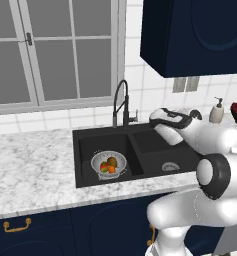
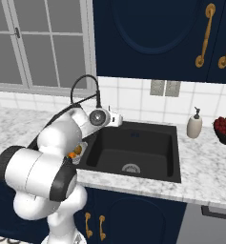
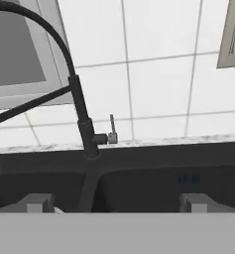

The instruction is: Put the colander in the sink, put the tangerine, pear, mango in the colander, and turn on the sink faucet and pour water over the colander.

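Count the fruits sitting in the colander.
3, all in the colander in the left basin of the sink: the mango at left, the pear behind, the tangerine in front. Another could be hidden underneath.

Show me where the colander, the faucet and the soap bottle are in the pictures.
colander (image 1: 97, 161), left base view, on its bare metal rim at the left.
faucet (image 3: 82, 112), hand view, on its upright black stem.
soap bottle (image 2: 194, 127), right base view, on its pale body.
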### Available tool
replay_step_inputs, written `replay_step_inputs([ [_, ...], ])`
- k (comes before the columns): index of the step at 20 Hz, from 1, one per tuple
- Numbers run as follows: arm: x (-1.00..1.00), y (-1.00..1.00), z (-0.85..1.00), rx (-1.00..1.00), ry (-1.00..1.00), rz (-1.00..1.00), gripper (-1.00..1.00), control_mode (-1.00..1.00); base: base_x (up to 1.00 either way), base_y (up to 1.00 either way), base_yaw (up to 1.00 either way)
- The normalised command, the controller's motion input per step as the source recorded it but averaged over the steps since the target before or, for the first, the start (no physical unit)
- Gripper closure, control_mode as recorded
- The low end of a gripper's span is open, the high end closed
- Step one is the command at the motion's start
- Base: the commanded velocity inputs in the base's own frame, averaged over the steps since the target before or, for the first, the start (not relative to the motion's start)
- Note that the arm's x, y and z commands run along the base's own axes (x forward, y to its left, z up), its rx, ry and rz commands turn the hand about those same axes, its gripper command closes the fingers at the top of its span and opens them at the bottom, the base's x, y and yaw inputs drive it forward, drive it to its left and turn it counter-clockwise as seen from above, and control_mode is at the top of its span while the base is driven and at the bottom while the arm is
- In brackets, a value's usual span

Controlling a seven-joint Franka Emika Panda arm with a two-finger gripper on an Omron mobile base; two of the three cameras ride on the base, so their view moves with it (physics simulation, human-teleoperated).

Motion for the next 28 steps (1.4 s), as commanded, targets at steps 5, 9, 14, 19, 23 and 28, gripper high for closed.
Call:
replay_step_inputs([
  [5, 0.64, -0.05, -0.09, 0.09, -0.1, 0.0, -1.0, -1.0, 0.0, 0.0, 0.0],
  [9, 0.44, -0.07, -0.05, 0.08, -0.08, 0.02, -1.0, -1.0, 0.0, 0.0, 0.0],
  [14, 0.52, 0.0, -0.26, 0.01, -0.03, 0.05, -1.0, -1.0, 0.0, 0.0, 0.0],
  [19, 0.38, 0.0, -0.35, 0.0, -0.01, 0.05, -1.0, -1.0, 0.0, 0.0, 0.0],
  [23, 0.27, 0.0, -0.44, 0.0, -0.03, 0.03, -1.0, -1.0, 0.0, 0.0, 0.0],
  [28, 0.3, 0.0, -0.22, 0.0, -0.02, 0.01, -1.0, -1.0, 0.0, 0.0, 0.0],
])
